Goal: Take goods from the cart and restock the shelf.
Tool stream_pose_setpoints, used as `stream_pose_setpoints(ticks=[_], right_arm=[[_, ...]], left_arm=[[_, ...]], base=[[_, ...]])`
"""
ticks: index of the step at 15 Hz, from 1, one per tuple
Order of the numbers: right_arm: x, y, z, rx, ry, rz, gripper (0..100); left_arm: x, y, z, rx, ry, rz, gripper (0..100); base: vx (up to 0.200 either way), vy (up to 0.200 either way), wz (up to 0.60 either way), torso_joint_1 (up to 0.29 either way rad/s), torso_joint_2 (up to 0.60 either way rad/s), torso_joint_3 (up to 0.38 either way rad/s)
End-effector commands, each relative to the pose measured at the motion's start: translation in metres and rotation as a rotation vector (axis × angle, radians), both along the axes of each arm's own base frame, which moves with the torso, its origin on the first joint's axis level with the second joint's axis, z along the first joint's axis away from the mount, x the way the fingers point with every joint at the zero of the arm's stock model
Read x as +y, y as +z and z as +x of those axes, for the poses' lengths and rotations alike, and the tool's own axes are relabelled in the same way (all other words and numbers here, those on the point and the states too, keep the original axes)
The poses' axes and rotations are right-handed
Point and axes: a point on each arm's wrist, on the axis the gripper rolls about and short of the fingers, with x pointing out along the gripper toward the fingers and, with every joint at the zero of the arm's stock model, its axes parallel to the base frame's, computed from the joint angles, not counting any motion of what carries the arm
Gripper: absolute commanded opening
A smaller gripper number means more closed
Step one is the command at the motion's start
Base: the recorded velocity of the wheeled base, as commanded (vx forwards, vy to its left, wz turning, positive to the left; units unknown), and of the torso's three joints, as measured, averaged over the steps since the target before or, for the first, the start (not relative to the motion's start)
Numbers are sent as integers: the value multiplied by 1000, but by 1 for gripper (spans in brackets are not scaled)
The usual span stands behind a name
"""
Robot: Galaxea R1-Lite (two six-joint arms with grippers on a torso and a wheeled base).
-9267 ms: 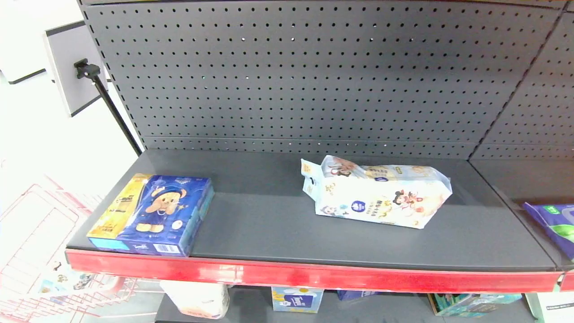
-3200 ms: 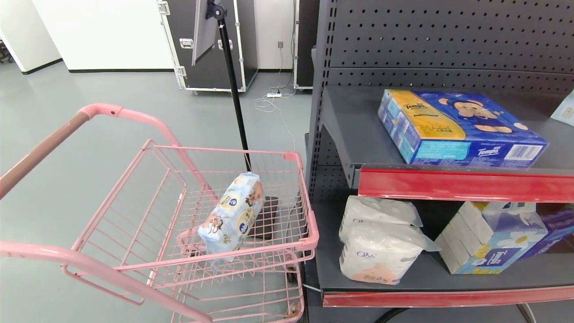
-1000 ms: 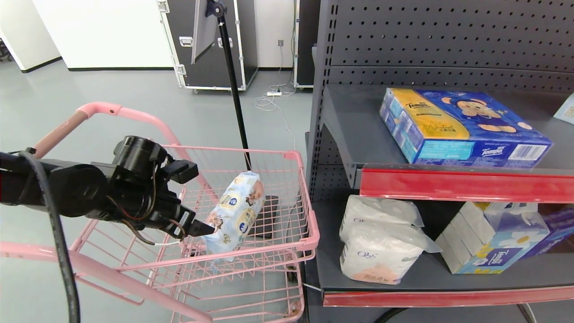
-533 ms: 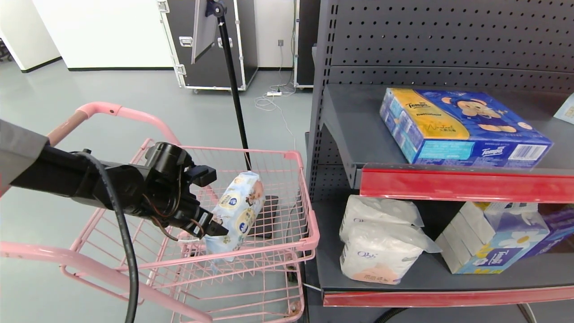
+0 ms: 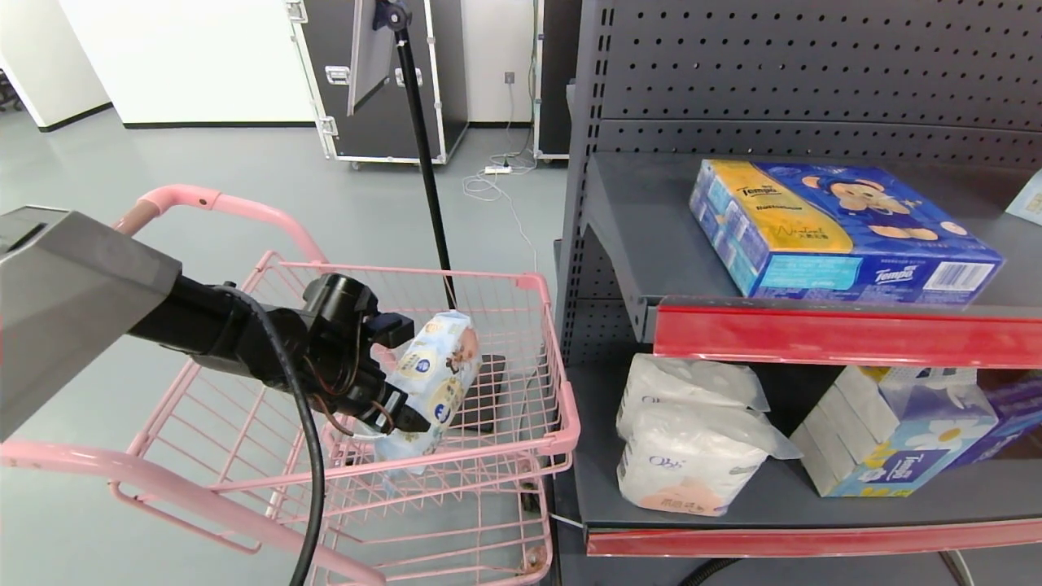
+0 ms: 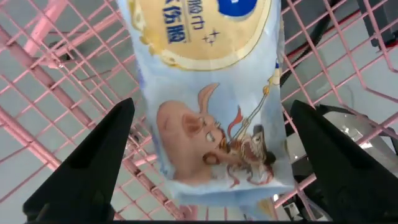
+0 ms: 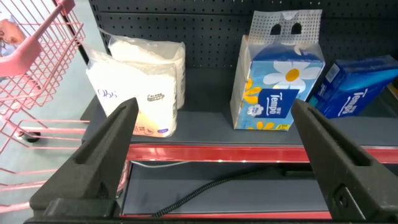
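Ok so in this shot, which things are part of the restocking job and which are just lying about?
Job: pack, lying in the cart; cart; left gripper, open astride the pack; upper shelf.
Lying about: blue box on that shelf; white packs below; pole stand; black case; floor cable.

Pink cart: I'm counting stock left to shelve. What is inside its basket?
In the cart, one cartoon-printed pack lies on its side, the open left claw straddling it. The arm covers part of the cart floor beside it, so anything there is hidden.
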Motion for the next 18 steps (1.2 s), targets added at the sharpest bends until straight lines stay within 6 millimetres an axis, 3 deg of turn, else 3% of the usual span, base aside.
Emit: stream_pose_setpoints(ticks=[1, 5, 6, 10, 13, 14, 16, 18], right_arm=[[0, 0, 0, 1, 2, -1, 100], [0, 0, 0, 1, 0, -1, 100], [0, 0, 0, 1, 0, -1, 100], [0, 0, 0, 1, 0, -2, 100], [0, 0, 0, 1, 0, -2, 100], [0, 0, 0, 1, 0, -2, 100], [0, 0, 0, 1, 2, -2, 100], [0, 0, 0, 1, 2, -2, 100]], left_arm=[[-3, -12, 4, 26, -6, 7, 100], [-7, -20, 9, 37, -14, 7, 100], [-7, -20, 9, 35, -14, 9, 0], [-7, -12, 6, 22, -14, 6, 0], [-3, 36, -3, -87, 26, -49, 0], [-1, 67, -11, -153, 73, -105, 0], [15, 121, -38, -278, 134, -177, 0], [42, 163, -85, -407, 185, -201, 0]], base=[[0, 0, 0, 0, 0, 0], [0, 0, 0, 0, 0, 0], [0, 0, 0, 0, 0, 0], [0, 0, 0, 0, 0, 0], [0, 0, 0, 0, 0, 0], [0, 0, 0, 0, 0, 0], [0, 0, 0, 0, 0, 0], [0, 0, 0, 0, 0, 0]])
